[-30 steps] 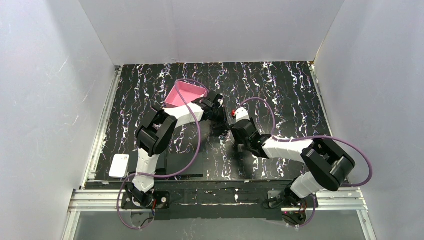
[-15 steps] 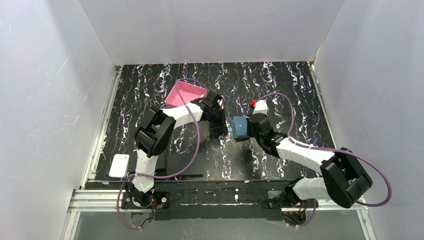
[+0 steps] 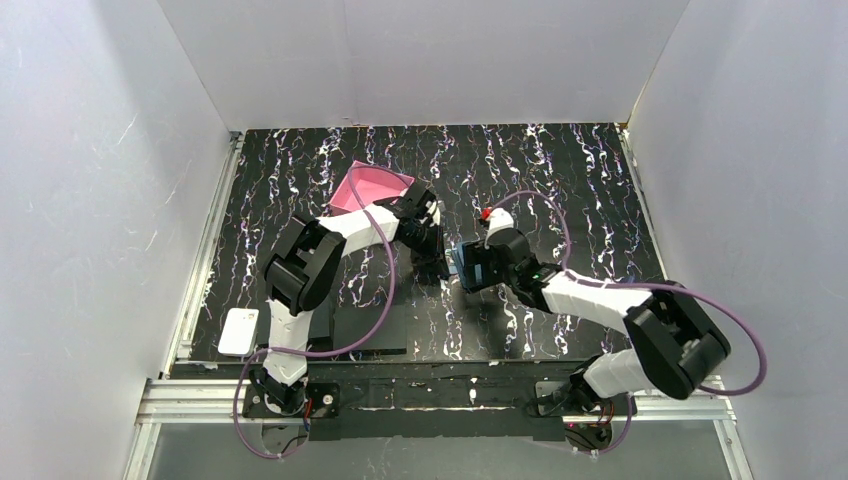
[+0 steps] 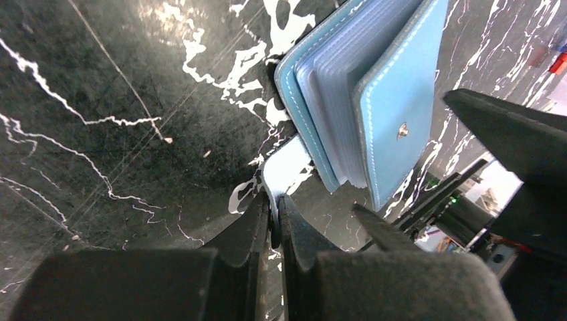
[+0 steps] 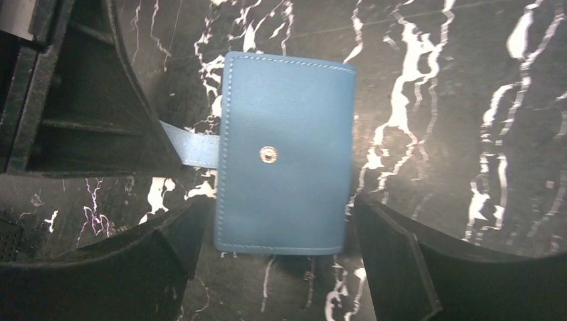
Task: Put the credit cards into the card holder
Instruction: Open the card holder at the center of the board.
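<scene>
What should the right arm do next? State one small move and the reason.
Probably close the right end effector on the blue case: its jaws stand open on either side of the case, while the left end effector pinches the strap. A grip would likely steady it for opening.

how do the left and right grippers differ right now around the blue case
The left gripper is shut, pinching the blue case's strap; the right gripper is open, gripping nothing. The left gripper sits beside the case at its strap edge; the right gripper straddles the case, one finger each side. Both are low over the table at the same case.
</scene>
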